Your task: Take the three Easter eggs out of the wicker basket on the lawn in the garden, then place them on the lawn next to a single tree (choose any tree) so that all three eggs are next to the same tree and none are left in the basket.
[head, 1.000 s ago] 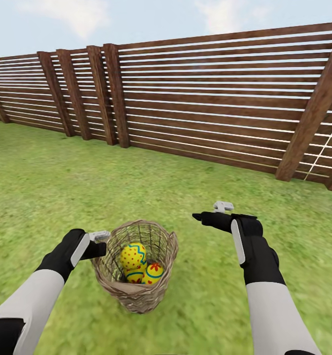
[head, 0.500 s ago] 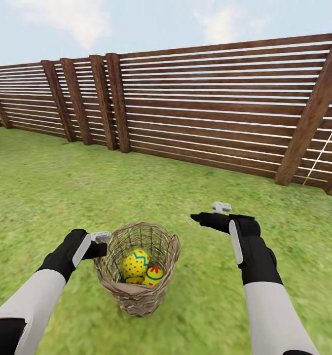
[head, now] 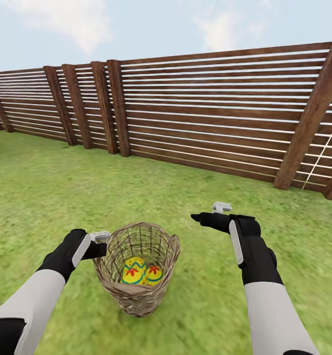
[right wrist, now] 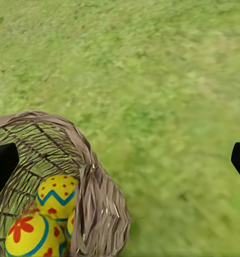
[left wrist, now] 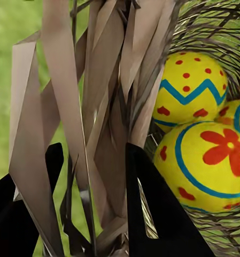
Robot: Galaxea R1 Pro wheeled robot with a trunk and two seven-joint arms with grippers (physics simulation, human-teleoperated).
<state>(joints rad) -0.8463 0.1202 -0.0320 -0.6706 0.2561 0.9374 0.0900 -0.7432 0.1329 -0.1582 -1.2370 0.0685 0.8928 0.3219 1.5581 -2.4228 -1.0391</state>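
The wicker basket [head: 136,296] hangs above the lawn [head: 47,187] just ahead of me, tilted a little. My left gripper [head: 100,244] is shut on its near-left rim; in the left wrist view the black fingers [left wrist: 157,214] clamp the woven wall [left wrist: 98,107]. Three Easter eggs [head: 132,272] [head: 154,275] show low inside the basket. The left wrist view has three eggs: a zigzag one [left wrist: 192,91], a flower one [left wrist: 205,166] and the edge of a third [left wrist: 238,115]. My right gripper [head: 201,217] hovers open, right of the basket and above the grass, holding nothing.
A brown slatted wooden fence [head: 210,113] runs across the back of the lawn with thick posts. Open grass surrounds the basket on all sides [right wrist: 168,80]. No tree is in view.
The camera has shifted, so the fence sits slightly differently. The eggs have settled lower in the basket, the dotted one dropping from the top. Both arms keep their poses.
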